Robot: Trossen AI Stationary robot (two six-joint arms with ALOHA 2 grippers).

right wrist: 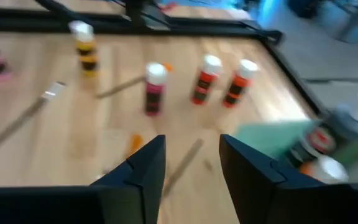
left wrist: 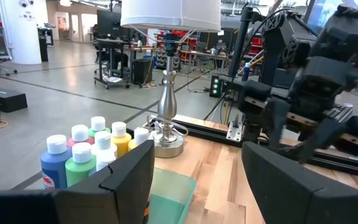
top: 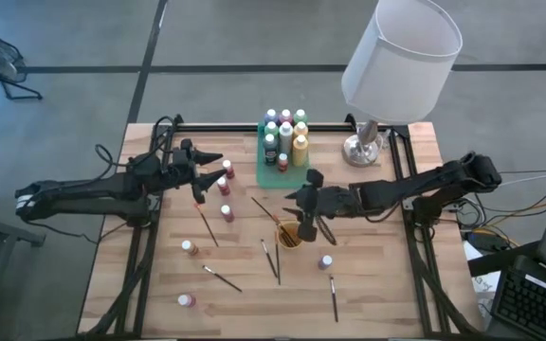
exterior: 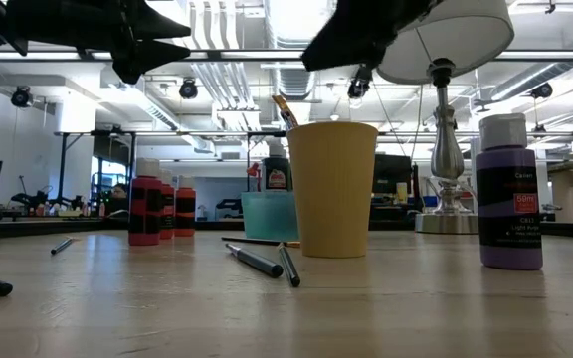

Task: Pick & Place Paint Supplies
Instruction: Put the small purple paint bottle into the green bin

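Observation:
Several paint bottles (top: 285, 133) stand in the green tray (top: 265, 163) at the far middle. Loose red bottles (top: 224, 187) and a purple one (top: 325, 262) stand upright on the table. Dark-handled brushes (top: 207, 225) lie flat on the wood, and one brush (exterior: 285, 109) sticks out of the yellow cup (top: 289, 234). My right gripper (top: 303, 201) hovers open above the table, just beyond the cup, with nothing between its fingers (right wrist: 143, 168). My left gripper (top: 218, 161) is open and held level in the air, left of the tray, near the red bottles.
A lamp (top: 368, 142) with a white shade stands at the far right of the table, right of the tray. More bottles (top: 189, 300) and brushes (top: 333, 298) lie scattered toward the near edge. Black rails (top: 415, 227) run along both sides.

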